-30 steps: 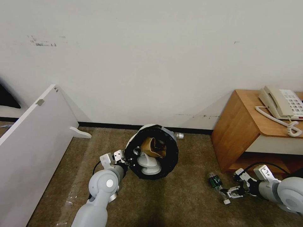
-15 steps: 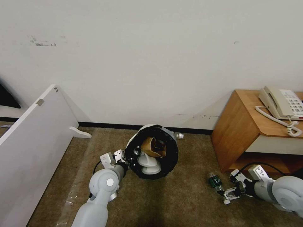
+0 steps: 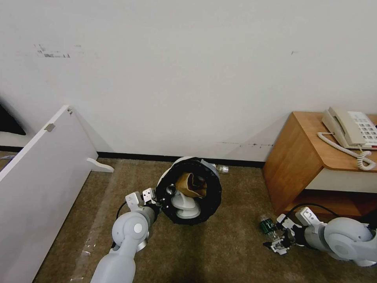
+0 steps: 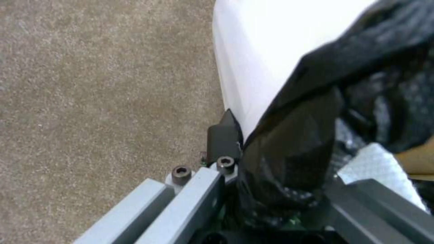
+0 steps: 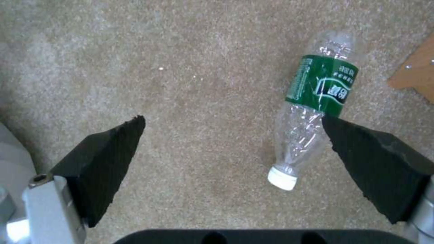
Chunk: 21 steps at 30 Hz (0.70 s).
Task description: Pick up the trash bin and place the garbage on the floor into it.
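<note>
left gripper (image 3: 160, 201) clamped on the rim of the trash bin (image 3: 190, 190), pinching the black bag folded over the white wall; in the left wrist view 1 dark finger (image 4: 222, 135) lies against the outside of the white wall and the bag bunches between the jaws. bin is held tilted, its mouth turned toward the robot, just in front of the black baseboard. inside it: a brown paper bag (image 3: 190, 183), a white slipper (image 3: 184, 205), and a small silvery round end (image 3: 170, 189) near the left rim, cannot tell what it is.

right gripper (image 3: 277, 242) low over the floor (image 3: 220, 251), at the right, near the front corner of the wooden side table (image 3: 302, 157). jaws spread wide. in the right wrist view the 2 black pads (image 5: 113, 152) stand well apart, with a green-labelled bottle (image 5: 316, 105) lying on the carpet close to 1 of them; that pad overlaps the bottle's clear body in the view, contact cannot be judged. bottle is crushed, clear, white cap on, lying flat. from the head view the same bottle sits just ahead of the right fingertips, between gripper and table corner.

another clear bottle (image 3: 222, 169) lies by the baseboard behind the bin, partly hidden by it.

cream telephone (image 3: 351, 127) on top of the table. white panel (image 3: 39, 184) leans at the left.
</note>
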### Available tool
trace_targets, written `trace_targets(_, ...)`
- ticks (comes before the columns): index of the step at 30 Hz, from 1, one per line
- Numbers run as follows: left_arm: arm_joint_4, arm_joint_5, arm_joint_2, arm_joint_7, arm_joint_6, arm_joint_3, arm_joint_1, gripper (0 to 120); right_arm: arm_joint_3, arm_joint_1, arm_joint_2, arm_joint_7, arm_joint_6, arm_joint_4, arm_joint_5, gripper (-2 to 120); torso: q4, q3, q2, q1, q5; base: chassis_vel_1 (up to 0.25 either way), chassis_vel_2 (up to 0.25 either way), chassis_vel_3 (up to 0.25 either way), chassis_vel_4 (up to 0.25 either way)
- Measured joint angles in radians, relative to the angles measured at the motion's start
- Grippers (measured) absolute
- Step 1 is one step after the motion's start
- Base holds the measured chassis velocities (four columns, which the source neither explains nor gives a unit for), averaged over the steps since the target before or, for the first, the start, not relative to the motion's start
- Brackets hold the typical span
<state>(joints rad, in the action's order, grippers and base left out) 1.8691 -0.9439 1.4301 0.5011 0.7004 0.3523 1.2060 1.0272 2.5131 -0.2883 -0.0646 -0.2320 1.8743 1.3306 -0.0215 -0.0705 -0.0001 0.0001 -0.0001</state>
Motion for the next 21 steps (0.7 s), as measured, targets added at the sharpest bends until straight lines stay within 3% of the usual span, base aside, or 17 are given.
trace_targets(21, -0.012, 0.002, -0.015, -0.009, -0.004, 0.003, -0.001, 0, 0.025, 0.041, -0.004, 0.0, 0.005, -0.04, -0.01, 100, 0.0, 0.0, 0.0, 0.0, 0.0, 0.0, 0.0, 0.0, 0.0)
